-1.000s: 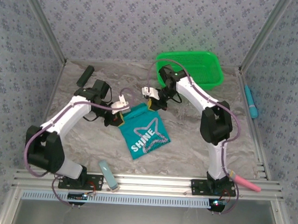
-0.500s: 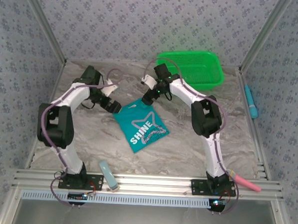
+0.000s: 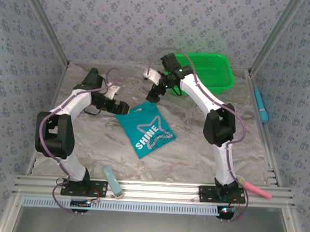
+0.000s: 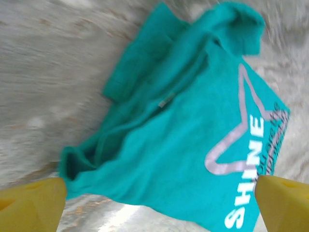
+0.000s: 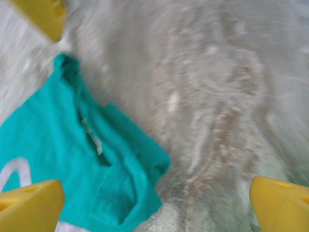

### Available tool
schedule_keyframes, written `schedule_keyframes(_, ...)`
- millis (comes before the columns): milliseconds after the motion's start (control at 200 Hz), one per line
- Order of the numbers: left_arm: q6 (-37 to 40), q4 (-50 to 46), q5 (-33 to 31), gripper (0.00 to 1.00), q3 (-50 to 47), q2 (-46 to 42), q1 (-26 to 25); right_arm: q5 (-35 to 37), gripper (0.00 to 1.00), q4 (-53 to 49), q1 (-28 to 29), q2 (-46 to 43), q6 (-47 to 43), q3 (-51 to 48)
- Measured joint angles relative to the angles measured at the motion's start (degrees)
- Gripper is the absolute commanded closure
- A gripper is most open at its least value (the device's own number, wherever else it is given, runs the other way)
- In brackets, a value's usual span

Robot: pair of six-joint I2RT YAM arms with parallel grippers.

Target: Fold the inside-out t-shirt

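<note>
I see left pincer (image 3: pixel 123 108) and right pincer (image 3: pixel 153 93) apart and empty, the t-shirt (image 3: pixel 146 130) just beneath them on the worktop (image 3: pixel 205 150).

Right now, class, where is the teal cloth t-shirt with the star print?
Top view: the teal t-shirt lies mid-table, just nearer than the left gripper and right gripper, with the green plastic mesh basket back right.

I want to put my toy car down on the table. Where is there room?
Bare table lies between the t-shirt and the near rail, and also left of the t-shirt, beside the left arm. It is crowded at the t-shirt's far edge, where the left hand and right hand hang open, and by the green basket.
</note>
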Motion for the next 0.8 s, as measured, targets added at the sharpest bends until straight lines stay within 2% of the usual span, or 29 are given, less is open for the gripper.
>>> schedule_keyframes(90, 5.9, -2.1, -0.2, 0.0, 0.3, 0.9, -1.4, -1.9, 0.0, -4.6, 0.5, 3.5, -7.8, 0.2)
schedule_keyframes(180, 10.2, -5.6, -1.4, 0.04, 3.6, 6.2, -1.3, -2.5, 0.0, -7.5, 0.3, 9.1, -13.1, 3.3)
schedule_keyframes(310, 13.1, -7.1, -4.0, 0.02, 7.6, 14.3, -1.3, -2.5, 0.0, -9.9, -0.4, 18.2, -16.0, 12.5)
schedule_keyframes(425, 14.6, -8.2, -5.4, 0.03, 8.4, 16.3, -1.4, -2.5, 0.01, -10.8, -0.9, 22.9, -16.1, 18.0)
schedule_keyframes(490, 15.0, -9.5, -6.3, 0.03, 10.8, 17.4, -1.4, -3.0, 0.09, -11.0, -1.2, 24.5, -15.7, 19.8)
schedule_keyframes(560, 15.0, -10.1, -7.1, 0.04, 13.7, 19.5, -1.4, -4.7, 0.24, -12.1, -1.6, 26.6, -13.9, 23.5)
schedule_keyframes(585, 14.8, -10.3, -7.5, 0.04, 14.5, 20.2, -1.4, -5.4, 0.27, -12.3, -1.9, 27.5, -13.7, 25.0)
schedule_keyframes(730, 14.5, -12.0, -8.8, 0.04, 18.3, 23.0, -1.4, -8.6, 0.27, -13.3, -3.0, 29.2, -11.8, 27.2)
schedule_keyframes(800, 14.6, -12.9, -8.8, 0.17, 19.4, 23.5, -1.4, -9.8, 0.3, -14.4, -3.5, 29.2, -11.3, 27.3)
